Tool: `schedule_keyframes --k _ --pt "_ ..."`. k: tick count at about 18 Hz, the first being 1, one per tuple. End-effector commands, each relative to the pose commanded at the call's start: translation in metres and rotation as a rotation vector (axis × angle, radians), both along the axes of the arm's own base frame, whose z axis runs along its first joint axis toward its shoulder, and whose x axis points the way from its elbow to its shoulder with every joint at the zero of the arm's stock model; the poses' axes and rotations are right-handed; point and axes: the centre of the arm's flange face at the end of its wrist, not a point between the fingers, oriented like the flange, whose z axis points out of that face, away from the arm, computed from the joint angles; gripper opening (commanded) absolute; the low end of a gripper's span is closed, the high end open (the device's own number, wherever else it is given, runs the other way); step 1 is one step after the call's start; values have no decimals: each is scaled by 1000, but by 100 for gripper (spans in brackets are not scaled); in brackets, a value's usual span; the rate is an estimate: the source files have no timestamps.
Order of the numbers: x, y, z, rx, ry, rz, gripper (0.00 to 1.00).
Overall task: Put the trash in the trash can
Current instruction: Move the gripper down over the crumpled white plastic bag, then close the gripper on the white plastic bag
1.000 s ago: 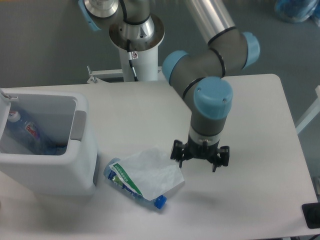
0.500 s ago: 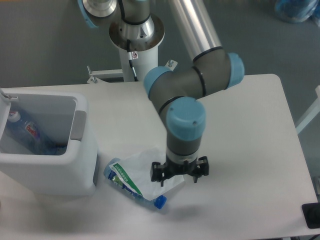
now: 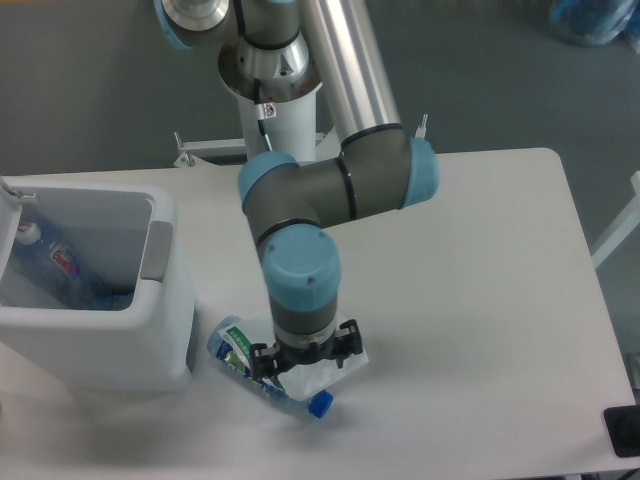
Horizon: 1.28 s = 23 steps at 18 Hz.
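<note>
Bottle: at the lower centre of the frame we see a small clear plastic bottle (image 3: 300, 402) lying on its side on the table, its blue cap (image 3: 320, 404) pointing toward the lower right and its other end up toward the left, near the foot of the bin.

Bag: a thin white translucent bag (image 3: 322, 368) with a green-edged strip (image 3: 243, 358) lies draped over the bottle, so we can make out only the bottle's ends and its lower edge.

Gripper: the gripper (image 3: 303, 358) sits right over the bag and bottle, pointing down, with its two dark fingers (image 3: 262, 363) spread apart to either side of the wrist; we see nothing pinched between them, and we cannot tell whether the tips touch the bag.

Table: the white table (image 3: 480, 300) fills most of the frame, its right half bare.

Trash can: at the left of the frame stands the white boxy trash can (image 3: 120, 340), open at the top, with a grey panel (image 3: 157, 250) on its right inner side; it is just left of the bag and bottle, apart from them.

Inside the can: we see another bottle with a red-and-white label (image 3: 62, 262) lying against the left wall.

Arm: the grey arm with light blue joint caps (image 3: 300, 275) rises from the gripper toward its white pedestal (image 3: 280, 120) at the upper centre of the frame.
</note>
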Motion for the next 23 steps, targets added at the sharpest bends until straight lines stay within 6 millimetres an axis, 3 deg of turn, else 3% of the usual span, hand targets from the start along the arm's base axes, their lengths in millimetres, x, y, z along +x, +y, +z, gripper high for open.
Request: schedule_keyframes --k 8,17,23 --pt "22 14 -21 -48 12 -4 100" --pt "31 16 -33 -68 9 -1 78" --pt "32 18 -36 -76 14 7 75"
